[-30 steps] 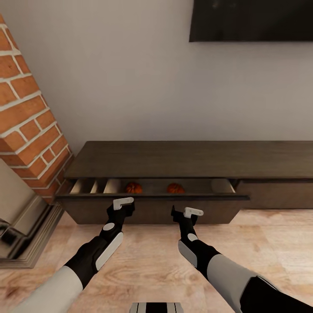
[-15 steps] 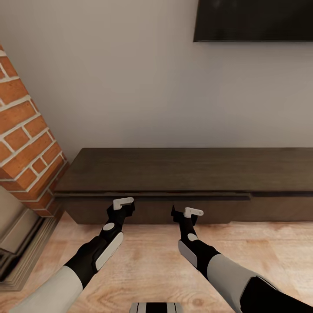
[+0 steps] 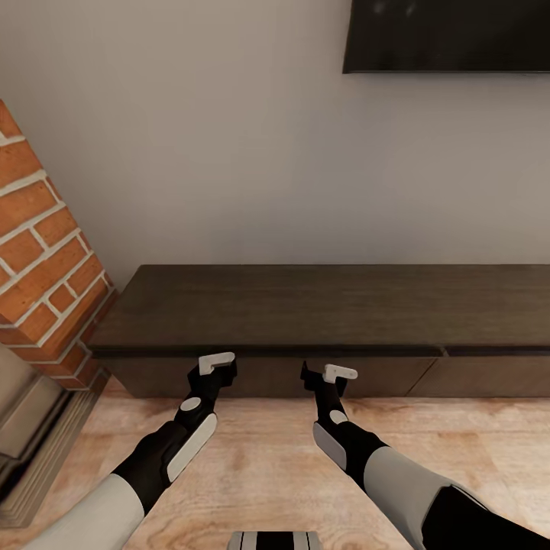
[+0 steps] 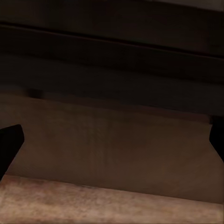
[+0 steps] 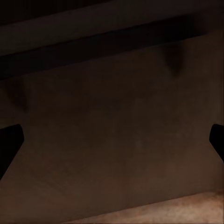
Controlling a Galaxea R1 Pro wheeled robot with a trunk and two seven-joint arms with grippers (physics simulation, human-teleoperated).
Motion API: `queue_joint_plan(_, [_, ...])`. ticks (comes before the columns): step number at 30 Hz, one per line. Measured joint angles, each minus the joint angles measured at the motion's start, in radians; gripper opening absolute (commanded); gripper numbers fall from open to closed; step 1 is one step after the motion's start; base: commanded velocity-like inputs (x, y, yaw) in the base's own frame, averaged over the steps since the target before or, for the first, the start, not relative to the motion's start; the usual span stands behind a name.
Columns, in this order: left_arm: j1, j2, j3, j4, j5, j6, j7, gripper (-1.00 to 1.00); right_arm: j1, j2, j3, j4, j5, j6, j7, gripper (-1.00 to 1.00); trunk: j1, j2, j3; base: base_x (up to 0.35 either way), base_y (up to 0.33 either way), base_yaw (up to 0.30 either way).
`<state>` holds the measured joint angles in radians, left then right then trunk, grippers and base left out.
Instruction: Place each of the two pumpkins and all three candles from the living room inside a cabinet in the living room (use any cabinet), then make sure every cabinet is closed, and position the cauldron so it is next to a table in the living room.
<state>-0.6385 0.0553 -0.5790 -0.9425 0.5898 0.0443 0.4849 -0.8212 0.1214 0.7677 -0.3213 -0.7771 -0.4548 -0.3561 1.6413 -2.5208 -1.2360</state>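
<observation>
The left gripper (image 3: 216,365) and right gripper (image 3: 327,375) both stand spread wide with nothing between the fingers, held side by side against the near front of the cabinet (image 3: 321,305). Its fronts sit flush. The cabinet runs along the far wall, on the wooden floor (image 3: 267,451), with a brick fireplace (image 3: 42,252) at left.

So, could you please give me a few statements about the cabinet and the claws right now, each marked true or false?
1. The cabinet front before the robot is shut. True.
2. The left claw holds a pumpkin. False: it is open and empty.
3. A brick column stands at the cabinet's left end. True.
4. The right claw rests on the cabinet's top. False: it is low, at the front panel.
</observation>
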Motion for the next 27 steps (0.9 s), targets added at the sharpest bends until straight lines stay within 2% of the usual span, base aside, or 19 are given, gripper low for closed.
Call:
queue_joint_plan(2, [-0.02, 0.0, 0.0, 0.023, -0.002, 0.0, -0.001, 1.0, 0.0, 0.0, 0.0, 0.0, 0.0, 0.0, 0.0, 1.0, 0.0, 0.0, 0.0, -0.234, 0.0, 0.0])
queue_joint_plan(4, [-0.022, 0.0, 0.001, -0.002, -0.017, 0.0, -0.001, 1.0, 0.0, 0.0, 0.0, 0.0, 0.0, 0.0, 0.0, 1.0, 0.0, 0.0, 0.0, -0.31, 0.0, 0.0])
queue_joint_plan(27, [-0.022, 0.0, -0.001, -0.003, -0.017, 0.001, -0.001, 1.0, 0.0, 0.0, -0.001, 0.001, -0.002, 0.002, 0.0, 1.0, 0.0, 0.0, 0.0, -0.34, 0.0, 0.0])
